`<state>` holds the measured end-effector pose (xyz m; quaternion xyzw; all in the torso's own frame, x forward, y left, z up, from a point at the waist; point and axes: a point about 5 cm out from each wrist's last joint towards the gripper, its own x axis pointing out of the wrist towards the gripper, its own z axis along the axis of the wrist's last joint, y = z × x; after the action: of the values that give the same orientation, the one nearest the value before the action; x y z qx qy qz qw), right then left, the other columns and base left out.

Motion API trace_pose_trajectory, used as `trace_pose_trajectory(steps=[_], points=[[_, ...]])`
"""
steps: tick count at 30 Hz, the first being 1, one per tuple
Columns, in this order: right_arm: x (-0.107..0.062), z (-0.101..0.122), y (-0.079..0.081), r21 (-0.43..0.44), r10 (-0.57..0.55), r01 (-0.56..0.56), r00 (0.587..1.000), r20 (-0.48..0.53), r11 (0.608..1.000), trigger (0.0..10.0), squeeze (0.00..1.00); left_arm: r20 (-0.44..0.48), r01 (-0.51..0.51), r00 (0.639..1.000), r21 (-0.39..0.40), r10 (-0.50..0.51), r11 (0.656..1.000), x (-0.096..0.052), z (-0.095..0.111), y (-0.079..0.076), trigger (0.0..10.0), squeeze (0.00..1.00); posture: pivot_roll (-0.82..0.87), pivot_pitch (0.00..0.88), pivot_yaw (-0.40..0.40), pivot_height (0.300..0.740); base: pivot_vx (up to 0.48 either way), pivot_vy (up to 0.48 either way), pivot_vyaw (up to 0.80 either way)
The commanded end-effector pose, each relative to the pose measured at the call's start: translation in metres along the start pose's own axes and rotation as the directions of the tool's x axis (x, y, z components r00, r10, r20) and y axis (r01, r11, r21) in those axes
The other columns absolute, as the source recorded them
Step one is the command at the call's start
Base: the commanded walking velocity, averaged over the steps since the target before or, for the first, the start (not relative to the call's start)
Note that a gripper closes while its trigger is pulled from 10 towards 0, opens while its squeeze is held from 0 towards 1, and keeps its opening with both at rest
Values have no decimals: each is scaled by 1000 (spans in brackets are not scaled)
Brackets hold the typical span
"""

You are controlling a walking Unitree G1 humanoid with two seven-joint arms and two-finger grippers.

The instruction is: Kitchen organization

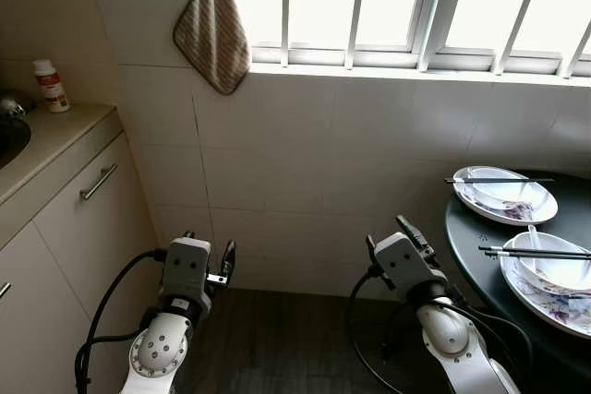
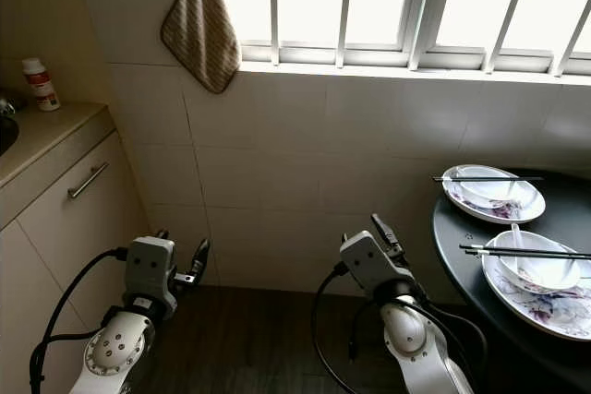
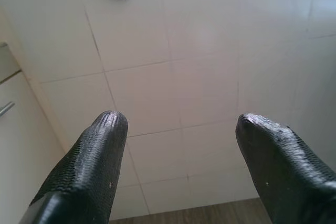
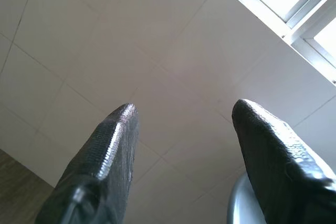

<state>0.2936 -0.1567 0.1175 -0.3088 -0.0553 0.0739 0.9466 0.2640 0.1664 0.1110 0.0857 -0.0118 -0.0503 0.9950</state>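
Nothing done yet: our left gripper (image 3: 176, 129) and right gripper (image 4: 184, 124) gape wide, empty; white patterned plates (image 1: 506, 198) with black chopsticks (image 1: 499, 180) wait on the dark round table (image 1: 466, 237).

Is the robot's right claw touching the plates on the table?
Apart. The left eye view shows the right gripper open in the air, bare wall between it and the plates.
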Motion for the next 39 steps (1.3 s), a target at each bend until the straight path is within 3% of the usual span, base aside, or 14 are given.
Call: trace_pose_trajectory(steps=[1,10,32,37,39], points=[[3,2,-3,-14,-5,5,1000,5,1000,10000,0,-12,25,1000,15,-25,1000,0,0,-3,10000,0,-15,0,-19,740,0,0,0],[4,4,3,22,7,-8,1000,16,1000,10000,0,4,67,998,28,-67,997,1,2,-7,10000,0,-18,0,-10,740,54,0,0],[5,12,8,41,26,-28,999,46,999,10000,0,15,89,996,56,-90,994,-1,6,-8,10000,0,-6,0,-18,740,330,0,0],[6,10,6,18,11,-12,1000,29,1000,10000,0,25,106,994,62,-108,992,-2,7,-11,10000,0,-6,0,-19,740,354,0,0],[7,5,1,-29,-26,26,1000,1,999,10000,0,38,120,992,67,-123,990,-2,9,-14,10000,0,-6,0,-20,740,0,0,0]])
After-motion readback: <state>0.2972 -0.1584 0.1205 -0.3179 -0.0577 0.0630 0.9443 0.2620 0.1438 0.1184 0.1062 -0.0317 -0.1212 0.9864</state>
